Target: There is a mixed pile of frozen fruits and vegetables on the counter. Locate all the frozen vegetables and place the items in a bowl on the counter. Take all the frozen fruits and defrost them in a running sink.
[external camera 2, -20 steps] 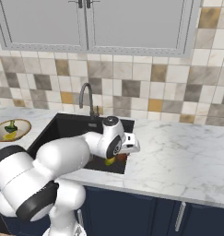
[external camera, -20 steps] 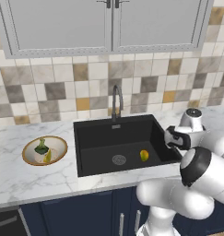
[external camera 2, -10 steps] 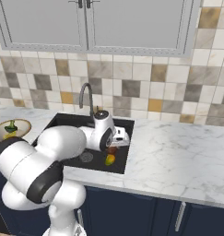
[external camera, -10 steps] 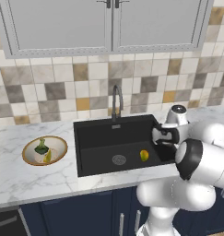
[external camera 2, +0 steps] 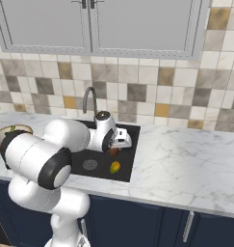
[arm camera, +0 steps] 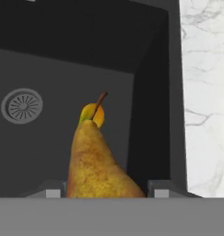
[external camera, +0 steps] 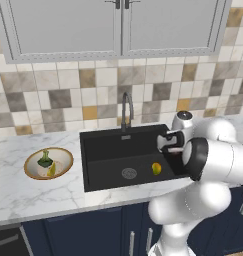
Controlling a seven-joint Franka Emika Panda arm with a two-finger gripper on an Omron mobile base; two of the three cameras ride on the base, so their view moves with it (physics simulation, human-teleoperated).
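Two vegetables in bowl (external camera: 30, 172); one pear (arm camera: 97, 161) gripped, one yellow-green fruit (external camera: 156, 168) in sink.

Brown pear (arm camera: 97, 168) (speckled), black sink (arm camera: 62, 69)

Brown pear (arm camera: 97, 170) gripped above sink (arm camera: 62, 69); yellow-green fruit (external camera: 156, 168) inside.

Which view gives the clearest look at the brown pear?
The hand view: the pear sits large between the gripper tips, stem visible, over the sink. The right base view shows a small reddish-brown bit under the hand; in the left base view I can't make it out.
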